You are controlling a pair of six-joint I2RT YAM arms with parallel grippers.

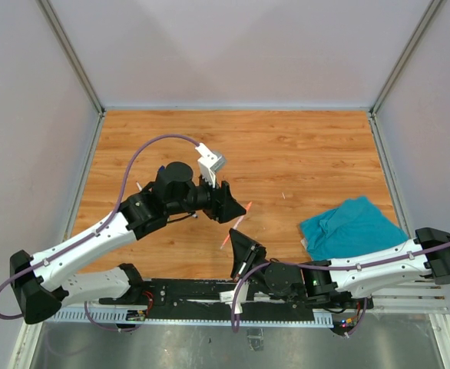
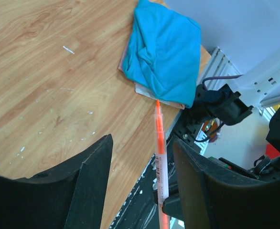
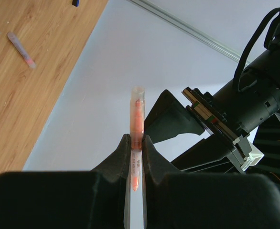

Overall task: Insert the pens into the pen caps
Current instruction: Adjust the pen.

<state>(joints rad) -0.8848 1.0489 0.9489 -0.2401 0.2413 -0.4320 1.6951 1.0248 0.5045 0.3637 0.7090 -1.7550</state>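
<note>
Started nearest the bases: found right gripper (image 3: 136,139) clenched on the orange pen (image 2: 159,157), a short way left of the teal cloth (image 1: 352,227), level with its near half, lifted off the table (image 1: 302,146). Noted a pointed orange tip at one end, apparently bare, no cap on it. Next out, also left of the cloth: found left gripper (image 2: 142,149) released, holding nothing, jaws parted either side of the pen barrel, touching neither side. Read this as a mid-air handover or regrasp of the pen, capping itself not yet begun. Judged the next move to need the left jaws closing squarely on the barrel, clear of the right grip, pen kept on axis, and only then a loosened right hold. Flagged slip or twist risk on such a thin, smooth barrel. Farther out, well left of the cloth: spotted a second pen (image 3: 20,49), pale with a pink end, lying flat on the wood, and beyond it a dark blue piece (image 3: 76,2) cut by the frame edge; could not tell pen from cap there. Spotted no matching cap in any view; expected a search for one before insertion.
</note>
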